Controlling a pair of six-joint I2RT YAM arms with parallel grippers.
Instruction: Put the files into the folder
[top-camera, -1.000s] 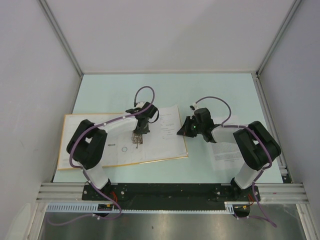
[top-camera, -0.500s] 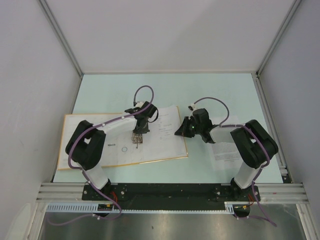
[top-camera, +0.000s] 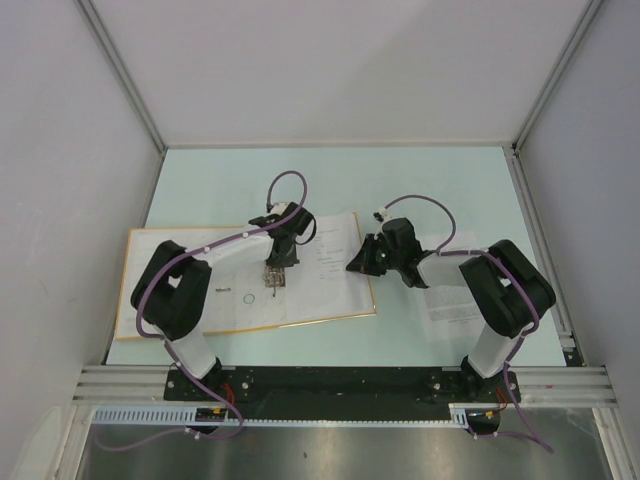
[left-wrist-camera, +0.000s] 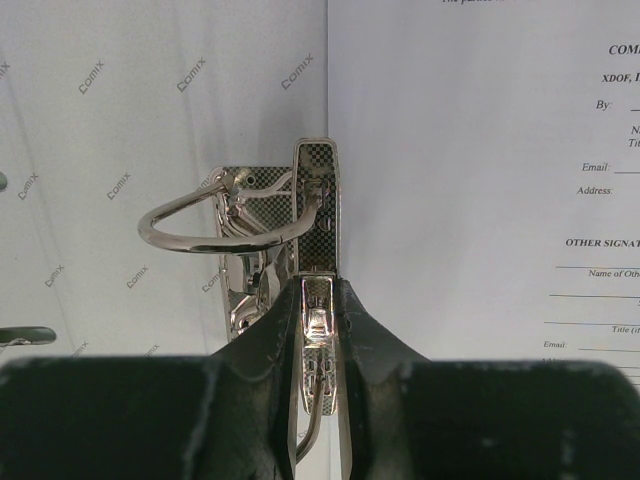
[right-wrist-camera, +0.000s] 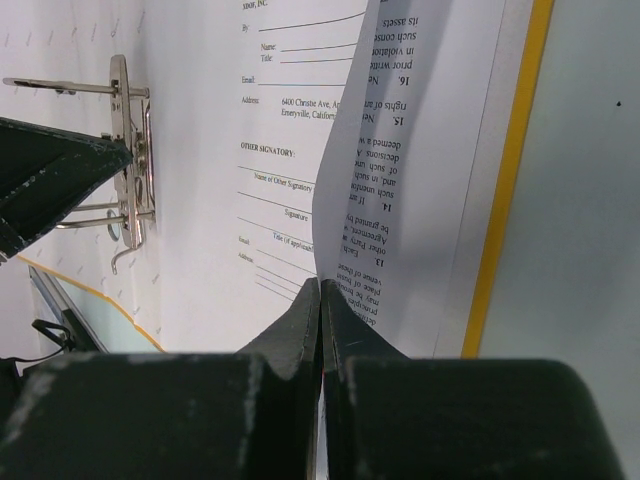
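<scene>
The folder (top-camera: 165, 300) lies open and flat at the left, orange-yellow at its rim (right-wrist-camera: 508, 210) and pale inside. My left gripper (top-camera: 272, 276) stands over its metal ring mechanism (left-wrist-camera: 240, 225); the left gripper (left-wrist-camera: 317, 292) is shut on the mechanism's chequered lever (left-wrist-camera: 316, 200). A printed sheet (top-camera: 335, 265) of the files lies on the folder's right half. My right gripper (top-camera: 353, 265) is at that half's right edge. In the wrist view the right gripper (right-wrist-camera: 320, 287) is shut on the edge of a curled sheet (right-wrist-camera: 400, 190) with dense text, lifted off the page beneath.
More printed sheets (top-camera: 455, 300) lie on the pale green table (top-camera: 420, 180) at the right, partly under the right arm. White walls and metal posts close in the table on three sides. The left gripper's dark finger (right-wrist-camera: 50, 180) shows beside the rings (right-wrist-camera: 128, 150).
My right gripper has slid a little to the left with the sheet, further over the folder's right half. The left gripper has stayed on the lever.
</scene>
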